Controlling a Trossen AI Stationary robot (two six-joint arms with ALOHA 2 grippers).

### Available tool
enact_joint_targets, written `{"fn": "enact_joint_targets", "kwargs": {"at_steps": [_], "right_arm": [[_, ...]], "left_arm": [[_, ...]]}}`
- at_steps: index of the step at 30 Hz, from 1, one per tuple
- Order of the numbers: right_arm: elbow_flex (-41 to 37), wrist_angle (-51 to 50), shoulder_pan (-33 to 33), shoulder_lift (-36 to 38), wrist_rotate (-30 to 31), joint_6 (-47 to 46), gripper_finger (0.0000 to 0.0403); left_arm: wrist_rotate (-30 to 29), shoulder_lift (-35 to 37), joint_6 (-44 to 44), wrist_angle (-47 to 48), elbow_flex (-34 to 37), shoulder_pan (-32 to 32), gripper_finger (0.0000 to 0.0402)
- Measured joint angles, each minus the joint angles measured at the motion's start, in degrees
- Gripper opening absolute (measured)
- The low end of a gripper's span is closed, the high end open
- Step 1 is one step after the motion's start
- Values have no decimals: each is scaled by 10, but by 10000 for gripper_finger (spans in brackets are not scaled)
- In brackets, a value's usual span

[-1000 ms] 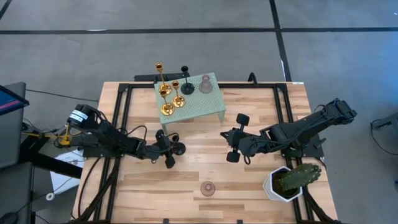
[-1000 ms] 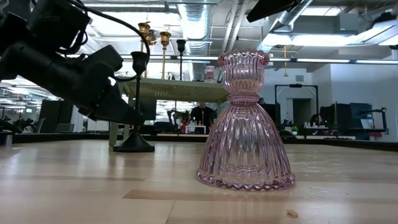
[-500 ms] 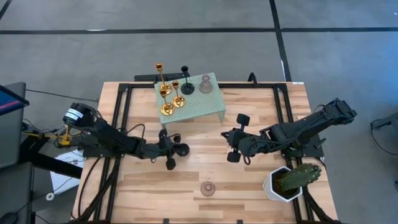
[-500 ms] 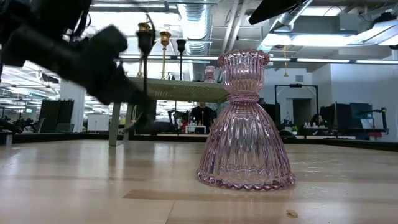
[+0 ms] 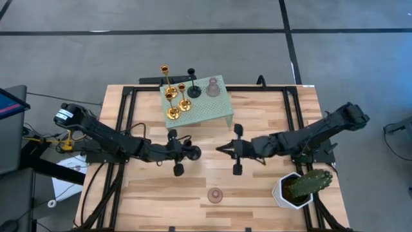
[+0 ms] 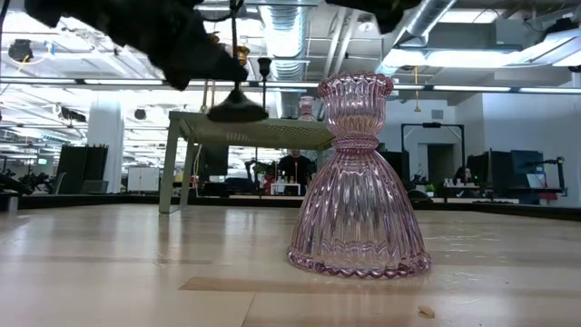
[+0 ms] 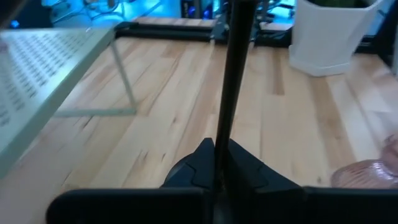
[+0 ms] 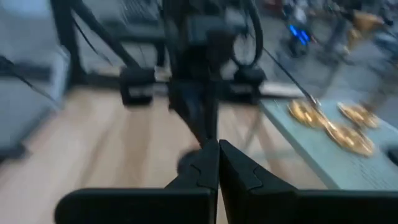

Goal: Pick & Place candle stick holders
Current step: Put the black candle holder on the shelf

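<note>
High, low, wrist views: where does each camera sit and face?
High view: overhead, looking down on table, both arms.
Low view: table height, facing pink holder; left arm overhead.
Left wrist view: behind left hand gripping black holder.
Right wrist view: behind shut right hand, facing left arm.
Shared: high and low both show pink holder.

We see the raised stand [image 5: 197,106] at the surface's [image 5: 148,193] twelve o'clock carrying five holders [image 5: 182,96]; one holder [image 5: 215,195] at six, the cactus [image 5: 301,187] at four.
</note>
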State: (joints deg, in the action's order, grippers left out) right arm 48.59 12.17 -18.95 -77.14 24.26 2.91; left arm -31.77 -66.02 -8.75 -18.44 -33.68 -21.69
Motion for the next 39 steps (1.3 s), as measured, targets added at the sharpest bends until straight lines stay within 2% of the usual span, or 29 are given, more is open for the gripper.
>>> {"fn": "enact_joint_targets", "kwargs": {"at_steps": [3,8,12,17,22,29,34,36,39], "right_arm": [[-25,78,27,0,-62,2,0],[-29,107,62,-15,-104,-22,0],[-29,173,75,-49,-155,4,9],[-6,198,85,-104,-165,6,64],[53,198,96,-158,-167,6,124],[121,163,104,-208,-174,6,163],[140,168,104,-216,-199,7,154],[140,166,104,-216,-199,6,131],[140,164,104,-216,-199,6,77]], "left_arm": [[14,-3,13,0,-17,0,13],[24,-4,27,0,-29,0,13],[28,-4,27,0,-33,3,13],[28,-4,27,0,-35,3,13],[28,-4,27,1,-35,3,13],[27,-5,25,5,-35,3,13],[27,-5,25,5,-35,3,13],[27,-5,25,5,-35,3,13],[26,-5,25,5,-35,3,13]]}}
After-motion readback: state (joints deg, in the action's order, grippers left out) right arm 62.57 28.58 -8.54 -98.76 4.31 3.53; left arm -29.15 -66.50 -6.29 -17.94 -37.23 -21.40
